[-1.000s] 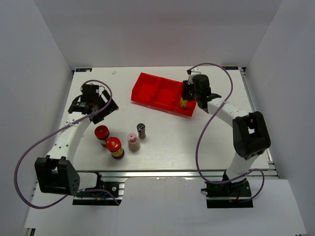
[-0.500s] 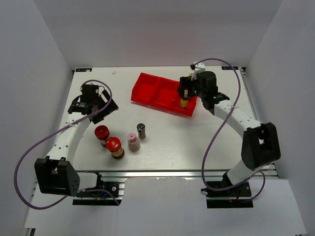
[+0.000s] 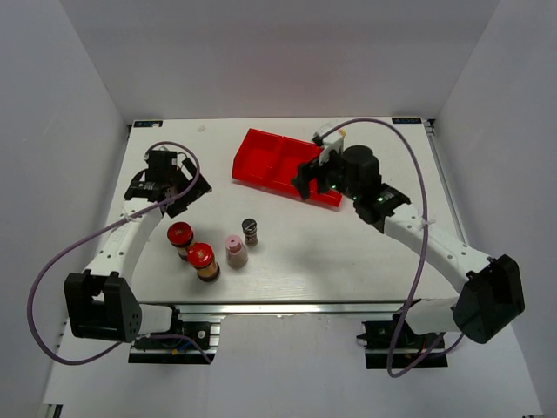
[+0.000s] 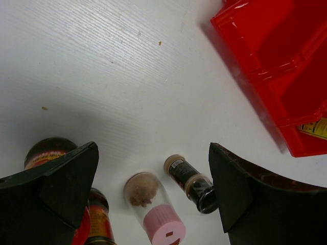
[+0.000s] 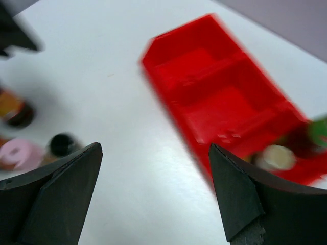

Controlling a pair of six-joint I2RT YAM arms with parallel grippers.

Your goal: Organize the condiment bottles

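The white tabletop [image 3: 348,261] sits boxed in by plain white walls. Nearest us, four containers stand upright in a loose row: two squat brown red-lidded jars [image 3: 201,256], a slim pink-capped bottle [image 3: 234,249] and a slim dark-capped bottle [image 3: 250,230]. Just beyond them hovers the left pincer [image 4: 153,148], jaws wide, holding nothing; the row lies below it and towards us, long axes vertical. We judge this arm the nearer. The right pincer [image 5: 156,148], likewise spread and empty, hangs over the right end of the red three-compartment plastic tray [image 3: 261,157], well apart from the row. Farthest, that end compartment holds a pale-capped bottle [image 5: 276,157], blurred
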